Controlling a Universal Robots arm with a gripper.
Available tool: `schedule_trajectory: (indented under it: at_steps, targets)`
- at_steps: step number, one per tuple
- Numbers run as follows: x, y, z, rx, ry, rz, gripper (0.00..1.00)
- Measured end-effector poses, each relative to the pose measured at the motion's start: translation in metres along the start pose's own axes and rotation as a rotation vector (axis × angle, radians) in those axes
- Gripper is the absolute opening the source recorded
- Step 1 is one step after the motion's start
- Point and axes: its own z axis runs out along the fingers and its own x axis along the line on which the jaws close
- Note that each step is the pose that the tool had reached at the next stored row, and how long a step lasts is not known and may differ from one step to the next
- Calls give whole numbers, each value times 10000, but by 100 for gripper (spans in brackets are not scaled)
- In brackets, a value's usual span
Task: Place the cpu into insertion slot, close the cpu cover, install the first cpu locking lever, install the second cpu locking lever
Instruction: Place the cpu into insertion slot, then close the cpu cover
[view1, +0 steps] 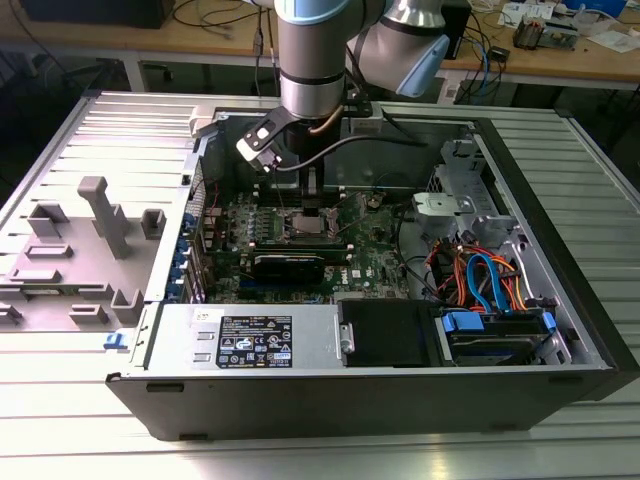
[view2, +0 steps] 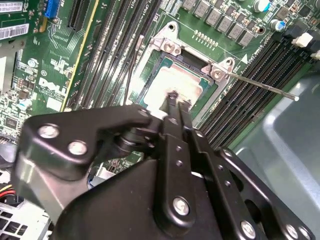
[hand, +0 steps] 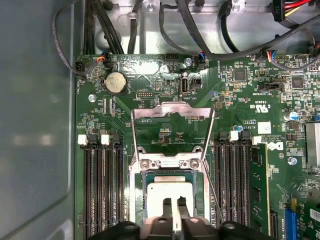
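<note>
Indoors, above a ribbed metal table (view1: 590, 430), the pincer (hand: 176, 201) gapes narrowly over the cpu (hand: 162, 192).

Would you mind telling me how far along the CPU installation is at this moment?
Done, it seems: the cpu lies in the insertion slot, silver top up. In hand: the gripper hangs right over it. Left: the cpu cover stands tipped open, clear of the slot, and a locking lever juts out unlatched, so closing the cover and setting both levers are not yet done.
</note>
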Motion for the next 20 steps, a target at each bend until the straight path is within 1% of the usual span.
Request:
schedule_trajectory:
  at_steps: [1, 2, 17, 20]
  targets:
    - [0, 0, 0, 1, 0, 0, 11]
    - [0, 0, 0, 0, 0, 0, 11]
    - [0, 0, 0, 3, 0, 0, 11]
    - [0, 18, 1, 3, -22, -3, 11]
